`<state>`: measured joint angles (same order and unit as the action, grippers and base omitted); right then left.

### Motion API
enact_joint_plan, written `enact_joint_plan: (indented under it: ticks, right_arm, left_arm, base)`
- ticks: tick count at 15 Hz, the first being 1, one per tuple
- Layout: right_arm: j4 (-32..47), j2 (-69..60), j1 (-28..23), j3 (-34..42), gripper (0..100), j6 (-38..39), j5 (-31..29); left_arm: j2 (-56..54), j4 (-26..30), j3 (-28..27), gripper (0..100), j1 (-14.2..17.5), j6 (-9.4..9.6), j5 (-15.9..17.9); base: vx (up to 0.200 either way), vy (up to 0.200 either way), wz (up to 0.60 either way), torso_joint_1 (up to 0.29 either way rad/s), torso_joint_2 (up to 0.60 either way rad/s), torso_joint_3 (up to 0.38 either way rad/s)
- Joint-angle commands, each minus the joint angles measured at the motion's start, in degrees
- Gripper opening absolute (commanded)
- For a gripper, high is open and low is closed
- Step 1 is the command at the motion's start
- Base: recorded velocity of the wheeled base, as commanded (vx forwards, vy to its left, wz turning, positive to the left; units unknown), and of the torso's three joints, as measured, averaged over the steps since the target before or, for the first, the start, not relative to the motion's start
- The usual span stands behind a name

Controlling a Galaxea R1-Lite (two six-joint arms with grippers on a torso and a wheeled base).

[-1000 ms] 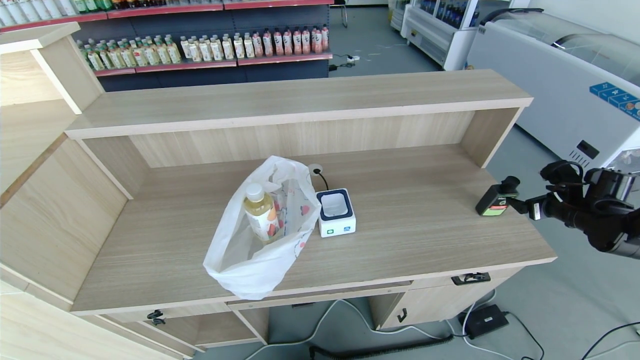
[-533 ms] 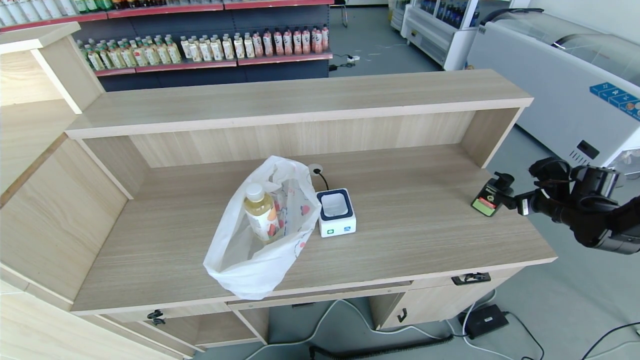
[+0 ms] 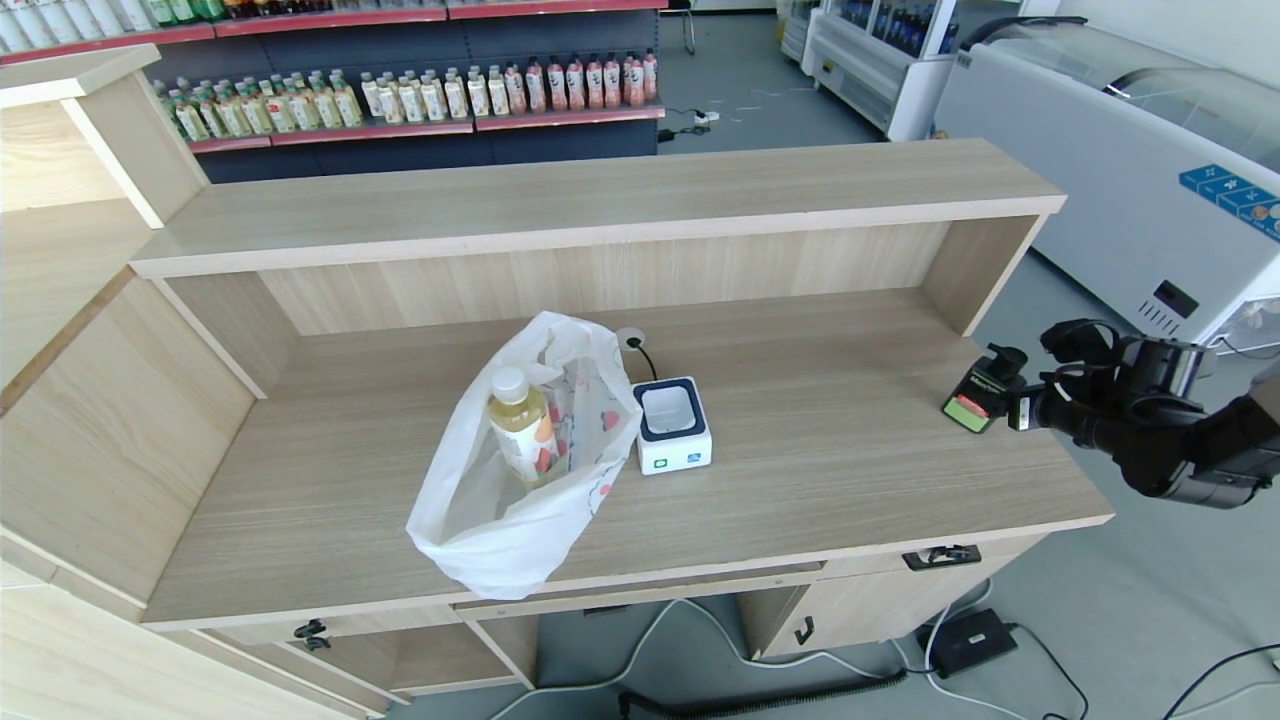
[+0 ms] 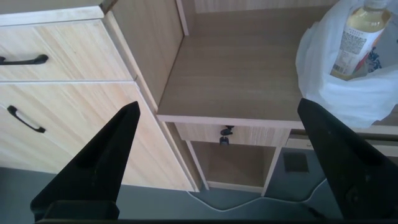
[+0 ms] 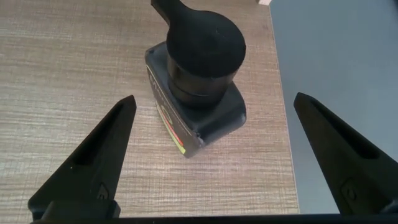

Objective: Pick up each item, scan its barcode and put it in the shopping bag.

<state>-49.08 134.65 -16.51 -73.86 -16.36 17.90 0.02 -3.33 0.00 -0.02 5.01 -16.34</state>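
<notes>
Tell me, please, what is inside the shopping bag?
A capped bottle of pale drink stands in the shopping bag; its plastic walls hide anything lower down.

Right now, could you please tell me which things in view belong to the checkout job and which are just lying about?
Job: black-capped item near the counter's right edge, before the open right gripper; scanner; shopping bag holding a drink bottle.
Lying about: drinks shelves behind, chest freezers, floor cables.
</notes>
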Motion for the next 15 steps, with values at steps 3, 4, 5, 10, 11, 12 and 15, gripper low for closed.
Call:
enact_joint_plan:
  ticks: [3, 4, 5, 10, 11, 12, 15]
  right_arm:
    - [-0.3, 0.9, 0.9, -0.5, 100, 0.3, 0.1]
    - [-0.3, 1.1, 1.2, -0.9, 100, 0.3, 0.1]
    - [-0.3, 1.5, 1.5, -1.4, 100, 0.3, 0.1]
    - [-0.3, 2.3, 2.4, -2.7, 100, 0.0, 0.0]
    - [-0.3, 2.4, 2.7, -3.0, 100, 0.1, 0.0]
    - [-0.3, 2.6, 2.8, -3.1, 100, 0.0, 0.0]
    - [-0.3, 3.1, 3.1, -3.9, 100, -0.1, 0.0]
  left_arm:
    - [0.0, 0.0, 0.0, 100, 0.0, 0.00, 0.0]
    - [0.0, 0.0, 0.0, 100, 0.0, 0.00, 0.0]
    - [0.0, 0.0, 0.0, 100, 0.0, 0.00, 0.0]
    - [0.0, 0.0, 0.0, 100, 0.0, 0.00, 0.0]
    - [0.0, 0.0, 0.0, 100, 0.0, 0.00, 0.0]
    - [0.0, 0.0, 0.0, 100, 0.0, 0.00, 0.0]
    - [0.0, 0.0, 0.0, 100, 0.0, 0.00, 0.0]
  base:
    - [0.000, 0.000, 0.00, 0.000, 0.00, 0.000]
    - [0.000, 0.000, 0.00, 0.000, 0.00, 0.000]
    - [0.000, 0.000, 0.00, 0.000, 0.00, 0.000]
    - [0.000, 0.000, 0.00, 0.000, 0.00, 0.000]
    - [0.000, 0.000, 0.00, 0.000, 0.00, 0.000]
    - [0.000, 0.000, 0.00, 0.000, 0.00, 0.000]
    - [0.000, 0.000, 0.00, 0.000, 0.00, 0.000]
